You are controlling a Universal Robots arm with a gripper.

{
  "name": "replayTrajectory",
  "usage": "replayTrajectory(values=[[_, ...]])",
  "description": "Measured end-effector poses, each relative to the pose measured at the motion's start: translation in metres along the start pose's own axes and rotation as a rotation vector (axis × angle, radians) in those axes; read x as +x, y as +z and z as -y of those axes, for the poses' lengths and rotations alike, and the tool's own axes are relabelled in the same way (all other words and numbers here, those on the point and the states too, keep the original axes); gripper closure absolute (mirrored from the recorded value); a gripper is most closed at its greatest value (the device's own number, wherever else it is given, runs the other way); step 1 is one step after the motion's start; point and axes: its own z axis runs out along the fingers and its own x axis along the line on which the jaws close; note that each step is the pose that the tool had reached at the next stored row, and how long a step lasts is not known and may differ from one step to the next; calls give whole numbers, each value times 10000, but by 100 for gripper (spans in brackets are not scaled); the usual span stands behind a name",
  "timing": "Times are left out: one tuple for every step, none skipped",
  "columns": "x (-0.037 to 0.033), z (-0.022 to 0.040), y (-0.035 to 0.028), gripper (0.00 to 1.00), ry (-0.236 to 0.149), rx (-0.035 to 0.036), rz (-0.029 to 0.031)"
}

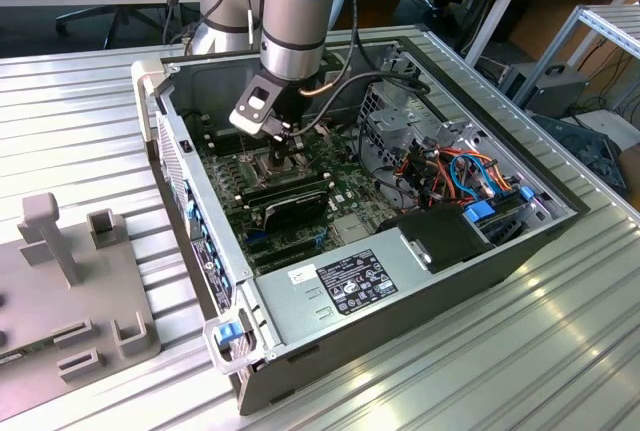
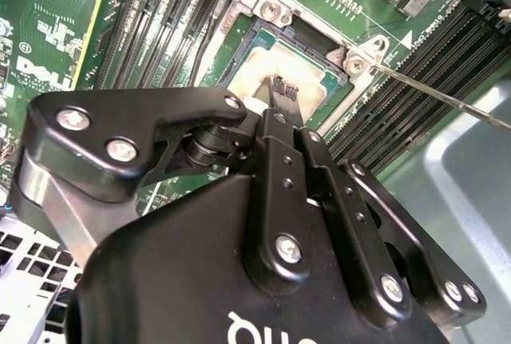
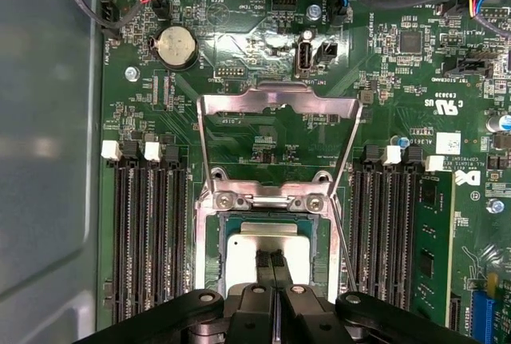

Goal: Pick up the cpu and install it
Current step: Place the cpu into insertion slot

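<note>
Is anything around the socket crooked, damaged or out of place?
Nothing looks damaged. The cpu sits square in its socket; the hinged socket frame stands open, folded back over the motherboard, and the gripper is shut above the cpu.

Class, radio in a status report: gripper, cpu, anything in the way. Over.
Gripper shut, tips over the cpu. Cpu lies flat in socket, socket frame hinged open. Nothing blocks it.
</note>
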Motion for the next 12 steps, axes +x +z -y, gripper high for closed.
replayTrajectory(values=[[0, 0, 5, 89, 0, 0, 0], [0, 0, 8, 89, 0, -1, -2], [1, 0, 10, 89, 0, -3, -4], [1, 0, 11, 89, 0, -5, -7], [1, -1, 12, 89, 0, -6, -8], [2, 0, 12, 89, 1, -6, -8], [1, -1, 12, 89, 0, -6, -8], [2, -1, 10, 89, 1, -6, -8], [2, -1, 7, 89, 1, -8, -11], [3, -2, -4, 89, 1, -12, -17], [5, -4, -19, 89, 1, -18, -25], [3, -3, -41, 89, 1, -9, -10]])
